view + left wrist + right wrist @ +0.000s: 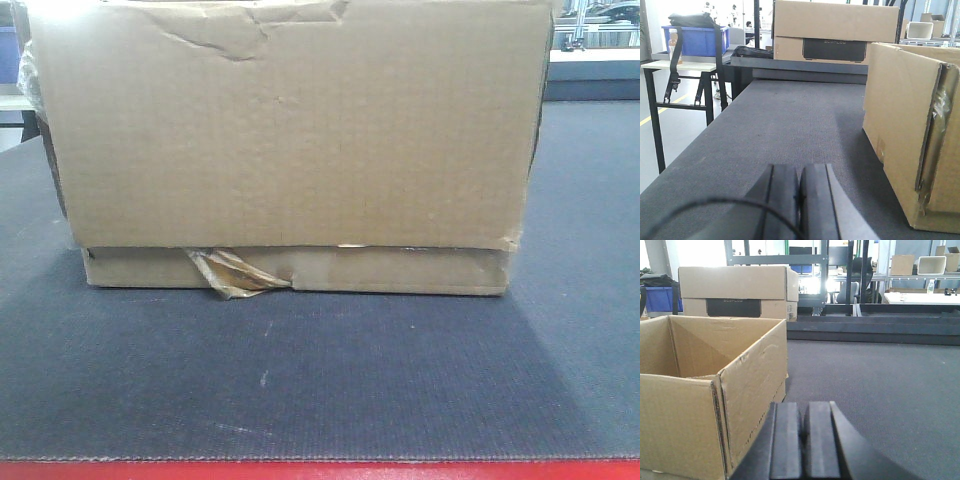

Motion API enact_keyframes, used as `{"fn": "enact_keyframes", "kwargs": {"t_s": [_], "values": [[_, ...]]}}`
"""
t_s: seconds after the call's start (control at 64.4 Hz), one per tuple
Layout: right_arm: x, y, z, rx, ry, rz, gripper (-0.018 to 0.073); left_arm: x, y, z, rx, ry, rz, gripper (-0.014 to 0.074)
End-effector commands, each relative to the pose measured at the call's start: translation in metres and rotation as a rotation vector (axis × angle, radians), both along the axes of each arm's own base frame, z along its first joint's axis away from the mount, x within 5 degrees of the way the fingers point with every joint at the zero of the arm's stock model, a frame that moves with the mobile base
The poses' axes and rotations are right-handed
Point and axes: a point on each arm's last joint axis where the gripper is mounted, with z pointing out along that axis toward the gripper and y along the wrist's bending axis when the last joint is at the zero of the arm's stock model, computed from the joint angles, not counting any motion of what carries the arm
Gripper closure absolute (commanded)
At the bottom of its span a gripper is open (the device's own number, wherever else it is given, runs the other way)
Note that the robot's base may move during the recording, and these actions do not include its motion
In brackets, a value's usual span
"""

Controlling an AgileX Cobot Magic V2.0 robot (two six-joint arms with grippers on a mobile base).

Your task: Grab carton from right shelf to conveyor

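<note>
- Carton [290, 140]: sits flat on the belt [300, 380], open top up, near the red front edge [320, 470] but set back from it. In the front view it fills most of the frame.
- Carton condition: upper edge dented and creased left of centre; a narrow lower band runs under the main face; a crumpled strand of yellowish tape [235, 272] hangs at the band's left part and touches the belt.
- Belt: dark grey, fine woven texture, flat. A few pale specks show ahead of the carton.
- Left gripper [799, 200]: low over the belt, well clear of the carton's left side [900, 130]. Its two black fingers [782, 200] press together with no gap; nothing is held.
- Right gripper [802, 440]: low over the belt, just beside the carton's right wall [755, 390]; contact cannot be confirmed. Fingers [786, 440] closed against each other, nothing between them.
- Interior: the right wrist view looks into the open carton [705, 345]; only bare cardboard walls show.
- Beyond the belt: a second, closed box with a dark label [835, 30] stands on a raised dark surface at the far end.
- Far left: a blue bin [695, 40] rests on a black-legged table [670, 65].
- Shelf: a steel rack can be seen in the background of the right wrist view.
</note>
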Motion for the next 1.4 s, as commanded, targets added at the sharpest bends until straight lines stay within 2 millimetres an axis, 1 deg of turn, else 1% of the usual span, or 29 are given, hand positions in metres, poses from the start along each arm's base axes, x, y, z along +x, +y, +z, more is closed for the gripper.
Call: {"fn": "enact_keyframes", "kwargs": {"t_s": [0.0, 0.528, 0.636, 0.776, 0.869, 0.978, 1.179, 1.241, 1.304, 1.381], "values": [[-0.001, -0.001, 0.002, -0.003, -0.033, -0.006, 0.0615, -0.001, 0.0, 0.003, -0.002, -0.031, 0.006, 0.0603], [-0.001, 0.0, 0.003, 0.018, -0.041, -0.005, 0.0615, -0.001, 0.0, 0.003, -0.002, -0.031, 0.006, 0.0603], [0.0, -0.001, 0.0, -0.045, -0.037, -0.043, 0.0615, -0.001, 0.0, 0.003, -0.002, -0.031, 0.006, 0.0603], [0.006, -0.001, -0.016, -0.107, -0.004, -0.111, 0.0615, -0.001, 0.0, 0.003, -0.002, -0.031, 0.006, 0.0603], [0.01, -0.003, -0.031, -0.106, 0.015, -0.169, 0.0615, -0.001, 0.0, 0.003, -0.002, -0.031, 0.006, 0.0603], [0.011, -0.005, -0.049, -0.103, -0.003, -0.214, 0.0615, -0.001, 0.0, 0.003, -0.002, -0.031, 0.006, 0.0603], [0.021, -0.006, -0.086, -0.104, 0.029, -0.23, 0.0615, -0.001, 0.0, 0.003, -0.002, -0.031, 0.006, 0.0603], [0.022, -0.007, -0.093, -0.101, 0.008, -0.236, 0.0615, -0.001, 0.0, 0.003, -0.002, -0.031, 0.006, 0.0603], [0.022, -0.007, -0.088, -0.092, -0.058, -0.244, 0.0615, -0.001, 0.0, 0.003, -0.002, -0.031, 0.006, 0.0603], [0.023, -0.007, -0.09, -0.092, -0.036, -0.242, 0.0615, -0.001, 0.0, 0.003, -0.002, -0.031, 0.006, 0.0603]]}}
